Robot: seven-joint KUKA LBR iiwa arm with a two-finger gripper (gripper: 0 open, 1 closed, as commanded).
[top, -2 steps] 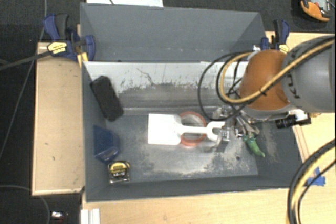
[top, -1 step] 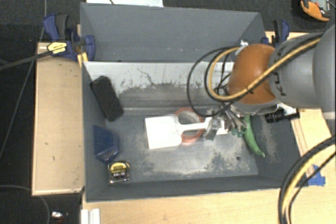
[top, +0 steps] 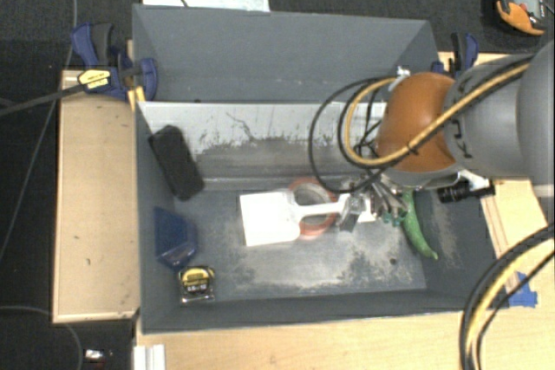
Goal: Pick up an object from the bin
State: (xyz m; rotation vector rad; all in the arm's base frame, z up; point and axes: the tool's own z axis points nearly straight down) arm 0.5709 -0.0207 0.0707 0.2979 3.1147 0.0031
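holding everything else, the grey bin (top: 260,56) has a tall sloped back wall and a scuffed floor. the grey arm (top: 512,126) comes in from the right, and its orange wrist cover (top: 419,121) hangs over the right-hand part of the floor. a white flat spatula (top: 269,219) lies mid-floor. the gripper (top: 351,210) is low at the spatula's handle, just right of a reddish-brown curved thing (top: 314,226) that lies under that handle. the gripper overlaps the handle, and i cannot tell whether it is open or closed on it.

a black block (top: 176,162) lies at the back left, where floor meets wall, well apart from the gripper. a blue lump (top: 173,236) sits near the left wall. a green curved thing (top: 421,234) lies just right of the gripper, near the right wall. a yellow-and-black tape measure (top: 197,282) sits in the front-left corner, just below the blue lump.

bare floor runs along the front edge, from the tape measure to the green curved thing, and between the black block and the spatula.
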